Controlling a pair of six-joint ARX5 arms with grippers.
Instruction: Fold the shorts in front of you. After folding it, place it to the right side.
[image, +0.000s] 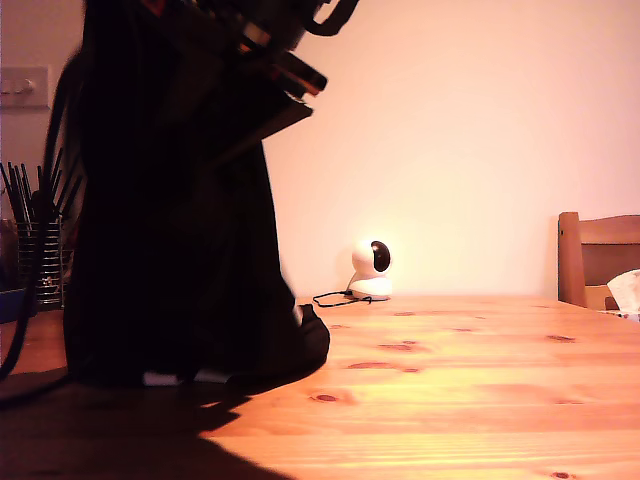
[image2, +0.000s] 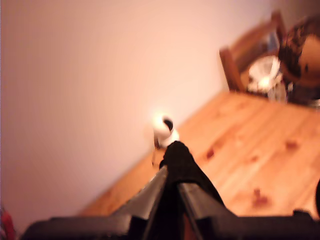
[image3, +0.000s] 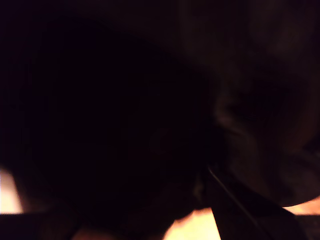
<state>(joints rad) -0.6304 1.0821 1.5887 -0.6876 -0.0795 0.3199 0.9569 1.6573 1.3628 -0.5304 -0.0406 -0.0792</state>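
The black shorts (image: 180, 280) hang as a tall dark sheet at the exterior view's left, with their lower end bunched on the wooden table (image: 450, 370). A dark gripper (image: 285, 70) of one arm holds their top edge high up. In the first wrist view my first gripper (image2: 172, 177) is shut on a fold of the shorts (image2: 182, 157), which bulges out past the fingertips. Dark shorts fabric (image3: 125, 115) fills nearly all of the second wrist view. Only one thin finger (image3: 240, 210) of my second gripper shows there, and its state cannot be read.
A white camera (image: 372, 268) with a thin black cable stands on the table by the wall, also seen as the white camera (image2: 164, 129) beyond my first gripper. A wooden chair (image: 598, 258) is at the exterior view's right, a rack of dark utensils (image: 35, 240) at its left.
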